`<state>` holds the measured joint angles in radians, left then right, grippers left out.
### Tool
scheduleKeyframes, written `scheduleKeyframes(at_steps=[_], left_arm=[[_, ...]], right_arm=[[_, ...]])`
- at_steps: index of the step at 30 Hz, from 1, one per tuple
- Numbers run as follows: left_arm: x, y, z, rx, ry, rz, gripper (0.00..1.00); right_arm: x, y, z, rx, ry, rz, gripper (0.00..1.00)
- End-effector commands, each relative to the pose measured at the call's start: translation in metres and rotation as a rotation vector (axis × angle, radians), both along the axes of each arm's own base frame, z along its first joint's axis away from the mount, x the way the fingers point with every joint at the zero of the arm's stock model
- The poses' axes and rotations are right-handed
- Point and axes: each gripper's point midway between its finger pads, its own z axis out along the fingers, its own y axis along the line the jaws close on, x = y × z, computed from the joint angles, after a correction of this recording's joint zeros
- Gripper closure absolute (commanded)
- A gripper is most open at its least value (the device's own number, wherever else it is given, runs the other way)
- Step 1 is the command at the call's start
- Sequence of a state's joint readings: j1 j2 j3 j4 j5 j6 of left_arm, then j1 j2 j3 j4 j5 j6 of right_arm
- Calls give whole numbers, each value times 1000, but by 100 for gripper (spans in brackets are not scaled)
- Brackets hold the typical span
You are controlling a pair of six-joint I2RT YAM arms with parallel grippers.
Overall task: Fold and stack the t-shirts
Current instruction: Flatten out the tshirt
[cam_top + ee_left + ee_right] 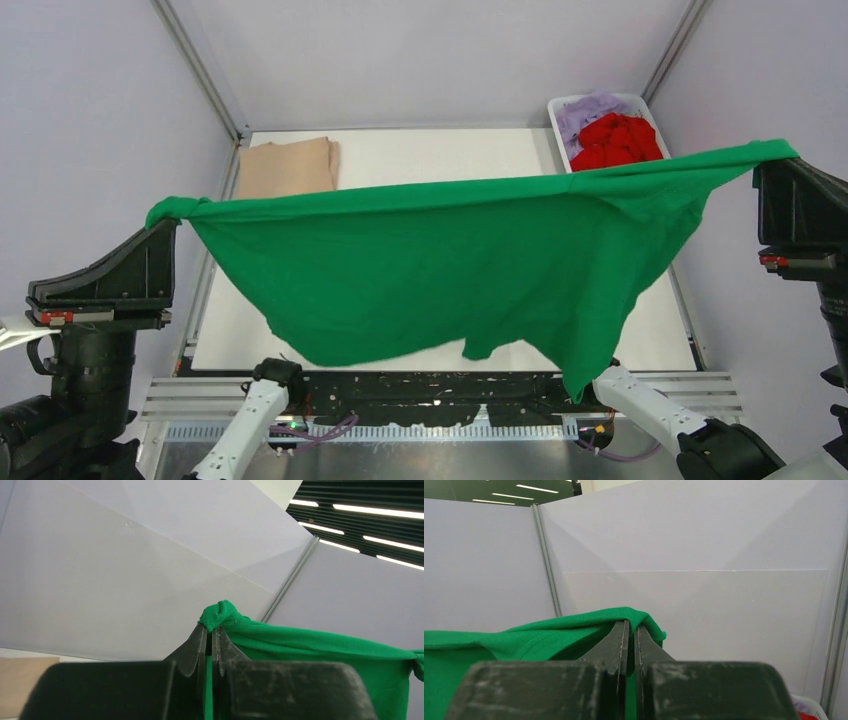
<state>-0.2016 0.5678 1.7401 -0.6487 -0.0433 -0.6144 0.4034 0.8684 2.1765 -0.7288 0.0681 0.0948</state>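
Green t-shirt (440,270) hangs stretched above the worktop (450,155), one bunched corner clamped in the left jaws, another in the right jaws, likely to spread it flat for laying down and folding.

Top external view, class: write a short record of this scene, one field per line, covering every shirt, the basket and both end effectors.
green t-shirt: lifted, stretched wide in the air
left end effector: shut on the green t-shirt's left end
right end effector: shut on its right end
tan t-shirt: folded, lying far left
red t-shirt: crumpled in basket
lavender t-shirt: crumpled in basket, behind red
basket: white, far right
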Motion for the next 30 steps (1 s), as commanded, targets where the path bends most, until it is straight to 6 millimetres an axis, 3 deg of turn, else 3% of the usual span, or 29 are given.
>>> scheduleKeyframes(at_steps=[1, 3, 6, 11, 13, 14, 15, 17, 19, 20, 21, 22, 23, 24, 25, 26, 27, 28, 29, 30], left_arm=[[9, 17, -3, 4, 17, 113, 100], [24, 17, -9, 6, 51, 128, 100], [63, 15, -28, 9, 138, 157, 100], [160, 13, -97, 38, 379, 242, 100], [204, 11, -139, 57, 487, 283, 100], [227, 11, -164, 69, 548, 309, 100], [250, 12, -192, 84, 617, 340, 100], [294, 13, -249, 131, 769, 403, 100], [336, 12, -306, 197, 928, 443, 100], [356, 9, -338, 237, 1021, 442, 100], [371, 5, -364, 265, 1121, 424, 100], [385, -1, -386, 285, 1221, 399, 98], [406, -8, -389, 292, 1254, 377, 85], [419, -13, -404, 305, 1301, 358, 70], [432, -18, -417, 315, 1333, 341, 44], [440, -23, -426, 318, 1358, 321, 18], [447, -27, -433, 318, 1375, 303, 3], [451, -32, -438, 316, 1382, 277, 1], [454, -36, -436, 309, 1372, 260, 0], [454, -37, -433, 304, 1359, 249, 0]], right_arm=[[7, -5, 4, -44, -14, -63, 95], [18, -8, 0, -47, 10, -103, 95], [49, -17, -14, -77, 73, -221, 95], [141, -20, -67, -186, 257, -447, 95], [187, -15, -102, -253, 354, -532, 95], [216, -9, -131, -308, 428, -558, 95], [233, -3, -143, -325, 451, -557, 95], [292, 24, -201, -421, 567, -511, 95], [338, 47, -256, -475, 669, -453, 94], [353, 56, -270, -474, 697, -423, 94], [382, 66, -312, -510, 782, -410, 94], [396, 74, -317, -487, 795, -395, 93], [420, 83, -366, -537, 891, -381, 92], [432, 89, -365, -519, 904, -374, 90], [454, 95, -411, -554, 989, -374, 87], [467, 99, -405, -529, 989, -380, 84], [483, 102, -444, -542, 1059, -398, 65], [493, 104, -428, -524, 1048, -409, 54], [502, 107, -457, -526, 1104, -422, 33], [506, 106, -442, -505, 1093, -431, 18]])
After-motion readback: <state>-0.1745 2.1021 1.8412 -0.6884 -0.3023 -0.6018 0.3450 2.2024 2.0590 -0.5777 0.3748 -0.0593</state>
